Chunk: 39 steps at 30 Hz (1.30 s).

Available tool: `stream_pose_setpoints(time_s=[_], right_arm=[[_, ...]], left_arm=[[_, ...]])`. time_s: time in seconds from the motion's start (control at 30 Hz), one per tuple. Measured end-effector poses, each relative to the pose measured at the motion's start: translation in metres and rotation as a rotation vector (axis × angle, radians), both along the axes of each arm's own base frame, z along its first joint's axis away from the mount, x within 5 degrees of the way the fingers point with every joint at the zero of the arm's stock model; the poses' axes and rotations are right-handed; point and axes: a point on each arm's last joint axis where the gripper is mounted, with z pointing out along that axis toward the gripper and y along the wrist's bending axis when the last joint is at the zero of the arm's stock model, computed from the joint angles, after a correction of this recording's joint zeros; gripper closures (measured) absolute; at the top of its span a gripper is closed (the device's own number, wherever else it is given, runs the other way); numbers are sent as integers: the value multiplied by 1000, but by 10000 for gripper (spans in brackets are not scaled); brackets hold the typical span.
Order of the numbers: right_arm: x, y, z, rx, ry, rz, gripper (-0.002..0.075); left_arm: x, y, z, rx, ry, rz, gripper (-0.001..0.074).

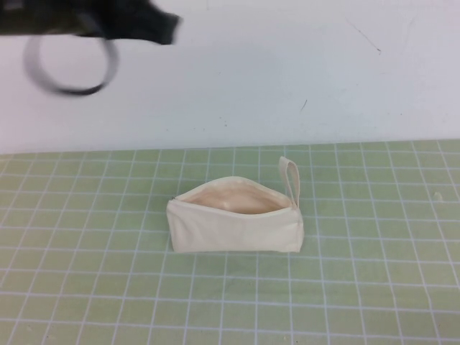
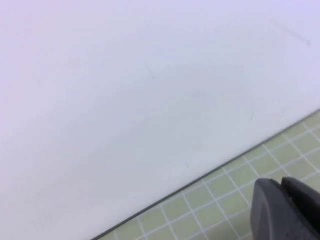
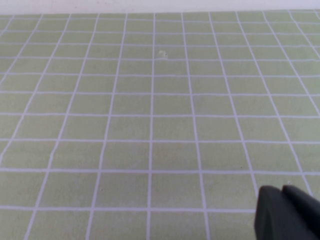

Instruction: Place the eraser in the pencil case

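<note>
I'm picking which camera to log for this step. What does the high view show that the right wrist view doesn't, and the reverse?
Only the high view shows the pencil case, unzipped on the mat with its loop strap at the far right end, plus a dark arm part at top left.

Only the right wrist view shows the right gripper low over bare grid.

Both share the green grid mat. No eraser shows in either.

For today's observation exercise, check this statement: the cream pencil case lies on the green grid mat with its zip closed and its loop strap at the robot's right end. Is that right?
One detail is wrong: the zip is open. The high view shows the pencil case on the green grid mat gaping at the top, beige lining visible, loop strap at the robot's right end. The eraser is not visible. The left gripper also shows, blurred, at the top left of the high view; the right gripper appears only in its wrist view.
</note>
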Motion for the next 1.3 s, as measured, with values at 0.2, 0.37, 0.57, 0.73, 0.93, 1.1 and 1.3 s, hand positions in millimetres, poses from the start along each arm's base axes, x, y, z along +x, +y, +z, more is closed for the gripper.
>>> stream_pose_setpoints(time_s=[0.2, 0.37, 0.57, 0.73, 0.93, 1.1, 1.3], right_arm=[[0, 0, 0, 0, 0, 0, 727], [0, 0, 0, 0, 0, 0, 727], [0, 0, 0, 0, 0, 0, 727], [0, 0, 0, 0, 0, 0, 727], [0, 0, 0, 0, 0, 0, 727], [0, 0, 0, 0, 0, 0, 727], [0, 0, 0, 0, 0, 0, 727]], left_arm=[[-48, 29, -23, -30, -73, 30, 735], [-79, 46, -88, -31, -38, 32, 735], [-98, 55, -144, -86, 93, 71, 736], [-101, 56, -160, -131, 146, 97, 736], [-103, 56, -172, -182, 199, 120, 736], [-104, 56, -178, -176, 219, 127, 736], [-120, 73, -174, -127, 94, 107, 736]])
